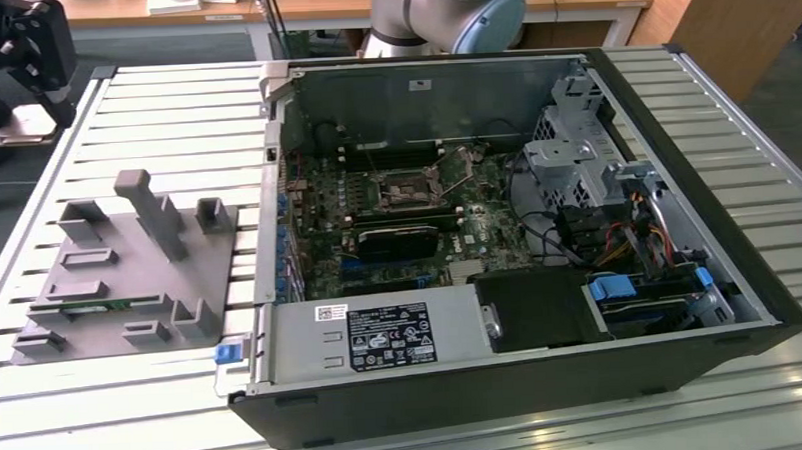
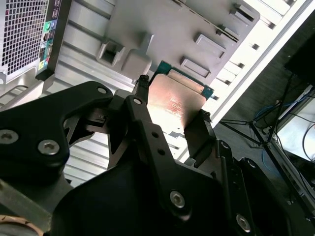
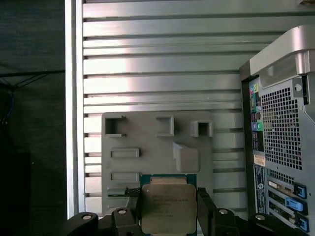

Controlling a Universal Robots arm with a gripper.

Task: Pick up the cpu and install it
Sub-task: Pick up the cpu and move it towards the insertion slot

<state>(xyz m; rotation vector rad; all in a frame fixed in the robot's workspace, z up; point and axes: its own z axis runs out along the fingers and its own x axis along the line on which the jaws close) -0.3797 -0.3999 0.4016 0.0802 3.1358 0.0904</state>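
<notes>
In the exterior view, a computer case [image 1: 508, 231] and a grey fixture [image 1: 123, 285] are being carried by the slatted desk [image 1: 170, 123]. In the second wrist view, the cpu [image 2: 174, 98] is being pinched at two opposite edges by the claw [image 2: 172, 101]. In the first wrist view, the fixture [image 3: 147, 142] is being seen just beyond the claw [image 3: 168, 206].
</notes>
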